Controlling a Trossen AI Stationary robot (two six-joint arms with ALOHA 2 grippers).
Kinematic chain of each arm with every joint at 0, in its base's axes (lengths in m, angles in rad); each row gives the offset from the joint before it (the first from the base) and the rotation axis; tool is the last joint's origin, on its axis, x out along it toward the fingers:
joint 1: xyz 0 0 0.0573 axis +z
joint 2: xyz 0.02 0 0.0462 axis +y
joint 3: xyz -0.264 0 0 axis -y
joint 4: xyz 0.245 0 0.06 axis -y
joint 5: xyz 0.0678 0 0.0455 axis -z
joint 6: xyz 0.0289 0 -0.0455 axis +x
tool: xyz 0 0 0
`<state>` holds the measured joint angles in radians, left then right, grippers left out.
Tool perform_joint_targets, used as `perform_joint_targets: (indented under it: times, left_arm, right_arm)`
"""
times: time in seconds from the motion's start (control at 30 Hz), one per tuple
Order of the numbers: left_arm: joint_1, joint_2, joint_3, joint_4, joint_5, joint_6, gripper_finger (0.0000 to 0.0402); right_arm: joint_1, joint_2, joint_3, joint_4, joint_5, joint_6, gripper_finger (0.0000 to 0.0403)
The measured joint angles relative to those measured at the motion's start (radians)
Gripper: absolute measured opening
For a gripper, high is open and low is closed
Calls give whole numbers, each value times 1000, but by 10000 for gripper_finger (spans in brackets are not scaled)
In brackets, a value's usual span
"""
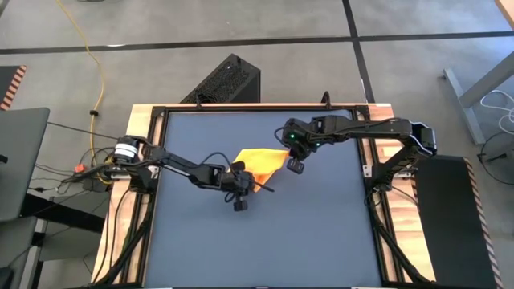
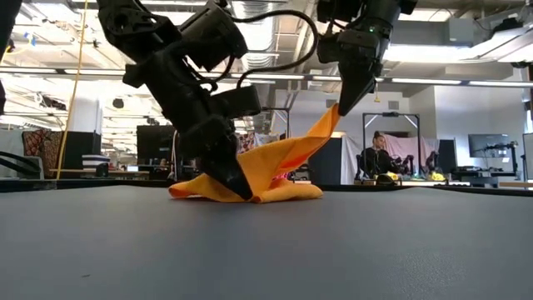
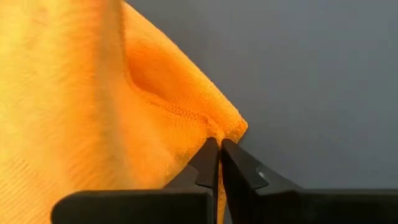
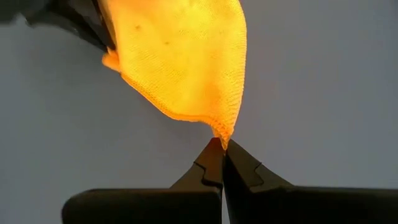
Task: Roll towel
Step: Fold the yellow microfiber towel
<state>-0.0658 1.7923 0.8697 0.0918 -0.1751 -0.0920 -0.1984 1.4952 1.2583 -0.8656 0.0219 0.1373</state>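
The yellow-orange towel lies crumpled near the middle of the dark blue table. Its lower folds rest on the tabletop, and one corner rises in a slanting peak. My left gripper is down at table height at the towel's near left side, shut on it. My right gripper is higher up, at the towel's right end, shut on the raised corner. In the low view, my left gripper reaches down to the cloth, while my right gripper hangs well above the table. My left gripper pinches a hemmed corner of the towel between its two fingertips, coming slanting down from the table's left. That corner sits low, at the tabletop, with the cloth bunched beyond it. My right gripper pinches the tip of another corner between its fingertips, pointing steeply down from the right. That corner is lifted clear, and the cloth slopes from it down to the folds on the table.
Bare tabletop surrounds the towel on all sides. A wooden frame borders the table, and a black box stands beyond the far edge. In the low view a person sits in the room far behind the table.
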Motion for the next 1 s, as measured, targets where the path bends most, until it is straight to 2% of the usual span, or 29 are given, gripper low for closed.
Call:
perform_joint_targets:
  times: [0.17, 0.4, 0.53, 0.7, 0.87, 1.0]
  left_arm:
    - [3, -134, 0, -106, -95, 28, 0]
    - [56, -468, 0, -119, -194, 67, 0]
    - [91, -677, 0, -82, -238, 102, 0]
    - [150, -883, 0, 1, -266, 137, 0]
    - [162, -972, 1, 66, -289, 166, 0]
    - [144, -981, 1, 146, -171, 168, 0]
  right_arm:
    - [-15, -7, 0, -45, 6, -23, 20]
    - [-43, -25, 57, -59, 0, -46, 19]
    - [-42, -36, 191, -82, -27, -120, 18]
    - [-58, -36, 437, -88, -28, -188, 18]
    - [-59, -36, 627, -43, -26, -198, 17]
    - [-37, -37, 699, -41, -59, -191, 17]
